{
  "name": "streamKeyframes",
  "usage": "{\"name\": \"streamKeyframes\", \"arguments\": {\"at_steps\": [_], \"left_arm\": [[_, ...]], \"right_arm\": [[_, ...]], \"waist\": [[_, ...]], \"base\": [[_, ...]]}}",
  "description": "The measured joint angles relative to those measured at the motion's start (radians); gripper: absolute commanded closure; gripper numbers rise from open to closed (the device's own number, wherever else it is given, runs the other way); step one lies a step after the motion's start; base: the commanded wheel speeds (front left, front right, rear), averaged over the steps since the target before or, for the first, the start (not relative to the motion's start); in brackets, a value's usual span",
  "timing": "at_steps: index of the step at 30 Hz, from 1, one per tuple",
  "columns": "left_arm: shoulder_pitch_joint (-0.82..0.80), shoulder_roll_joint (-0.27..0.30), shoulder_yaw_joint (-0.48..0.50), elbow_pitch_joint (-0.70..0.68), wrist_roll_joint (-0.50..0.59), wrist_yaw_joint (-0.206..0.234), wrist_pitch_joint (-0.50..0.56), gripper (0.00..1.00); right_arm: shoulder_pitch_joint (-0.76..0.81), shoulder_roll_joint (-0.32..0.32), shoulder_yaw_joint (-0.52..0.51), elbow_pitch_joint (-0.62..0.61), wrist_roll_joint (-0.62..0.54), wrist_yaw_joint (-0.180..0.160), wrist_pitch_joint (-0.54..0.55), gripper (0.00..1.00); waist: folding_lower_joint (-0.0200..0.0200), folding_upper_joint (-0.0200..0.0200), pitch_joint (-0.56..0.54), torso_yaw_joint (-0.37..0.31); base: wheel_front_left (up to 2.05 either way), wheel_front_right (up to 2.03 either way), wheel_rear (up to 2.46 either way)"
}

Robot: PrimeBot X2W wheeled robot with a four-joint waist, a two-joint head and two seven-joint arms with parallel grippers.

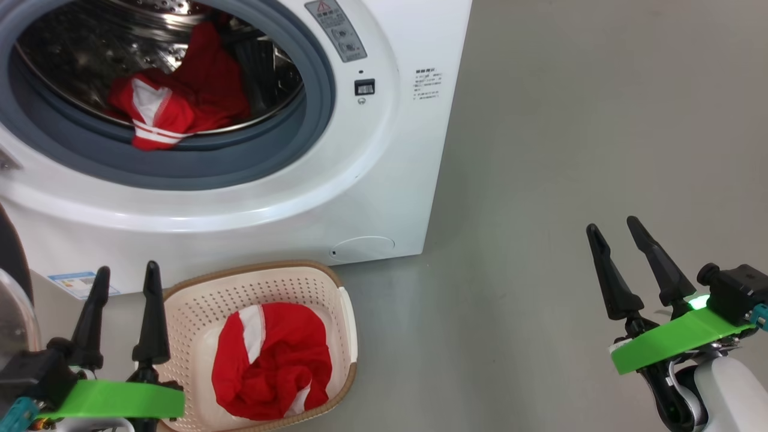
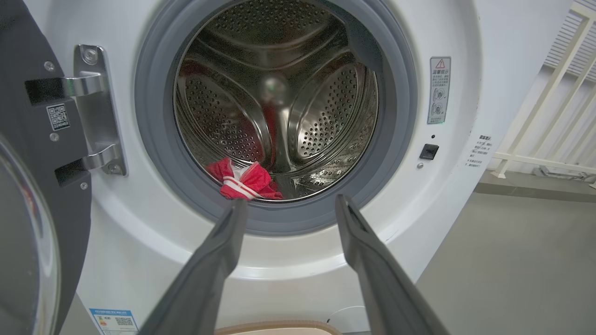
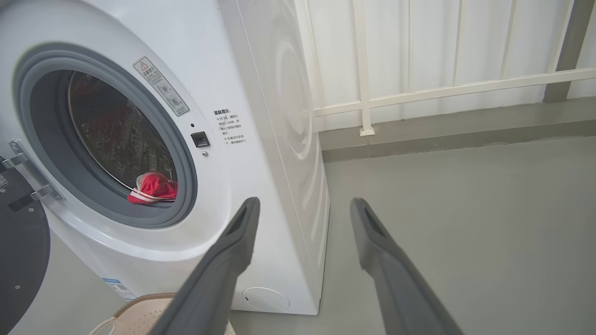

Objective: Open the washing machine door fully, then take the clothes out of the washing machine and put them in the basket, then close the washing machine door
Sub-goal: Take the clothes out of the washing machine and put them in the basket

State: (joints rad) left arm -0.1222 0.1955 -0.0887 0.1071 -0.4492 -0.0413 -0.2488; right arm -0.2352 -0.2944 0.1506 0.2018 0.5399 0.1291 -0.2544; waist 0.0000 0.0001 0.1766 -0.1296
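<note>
The washing machine door (image 2: 28,139) is cut off at the left edge.

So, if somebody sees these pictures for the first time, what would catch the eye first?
Most likely the bright red clothes lying at the front of the steel drum of the white washing machine, whose door stands open on the left. Next, another red garment already in the cream basket on the floor before it, beside the open, empty left tool.
</note>
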Motion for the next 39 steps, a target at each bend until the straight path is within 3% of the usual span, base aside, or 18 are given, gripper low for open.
{"name": "streamKeyframes", "arguments": {"at_steps": [14,32,39], "left_arm": [[0.057,0.002,0.006,-0.138,0.001,0.041,0.038,0.0],[0.057,0.012,-0.003,-0.133,-0.001,0.05,0.046,0.0],[-0.007,0.024,-0.024,-0.061,-0.001,0.048,0.073,0.0]], "right_arm": [[0.013,-0.003,0.0,-0.003,0.0,0.0,0.0,0.0],[0.013,-0.009,0.001,-0.009,0.0,0.0,0.0,0.0],[0.013,-0.01,0.002,-0.015,0.0,0.0,0.0,0.0]], "waist": [[0.0,0.0,-0.025,0.018],[0.0,-0.0001,-0.019,0.017],[0.0,0.0,0.002,0.014]], "base": [[0.0,0.0,0.0],[0.0,0.0,0.0],[0.0,0.0,0.0]]}}
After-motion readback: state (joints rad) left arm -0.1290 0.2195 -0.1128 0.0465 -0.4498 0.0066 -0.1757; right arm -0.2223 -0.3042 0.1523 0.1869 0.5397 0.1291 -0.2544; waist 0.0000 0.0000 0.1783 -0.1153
